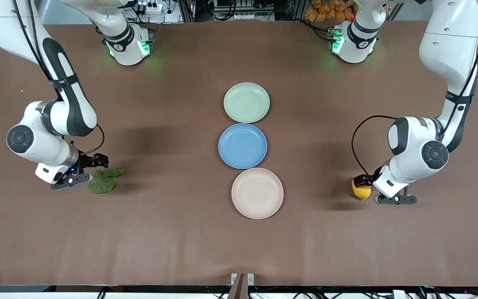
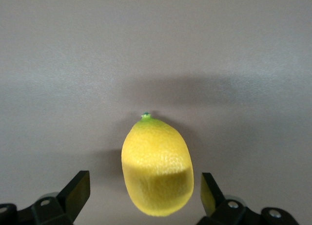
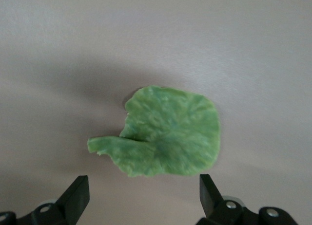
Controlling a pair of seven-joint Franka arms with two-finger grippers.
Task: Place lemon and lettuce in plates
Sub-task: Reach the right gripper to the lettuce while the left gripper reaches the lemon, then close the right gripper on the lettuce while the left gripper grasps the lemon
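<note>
While plates [image 1: 246,102] sit bare, end effectors gape — lemon [image 2: 157,165]; lettuce [image 3: 168,132].

The small oval yellow lemon [image 2: 157,169] has a finely pitted, faintly glossy skin, while the flat dark green lettuce leaf [image 3: 163,133] looks crinkled and matt. The three round shallow plates, pale mint green [image 1: 246,102], blue [image 1: 242,145] and beige-cream [image 1: 257,193], look like smooth satin plastic on a matt brown table covering [image 1: 172,124].

Both grippers [image 2: 141,198] [image 3: 144,198] low (jaws spread wide).

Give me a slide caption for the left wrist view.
Left tool open, fingers either side of the lemon lying on the brown table.
</note>
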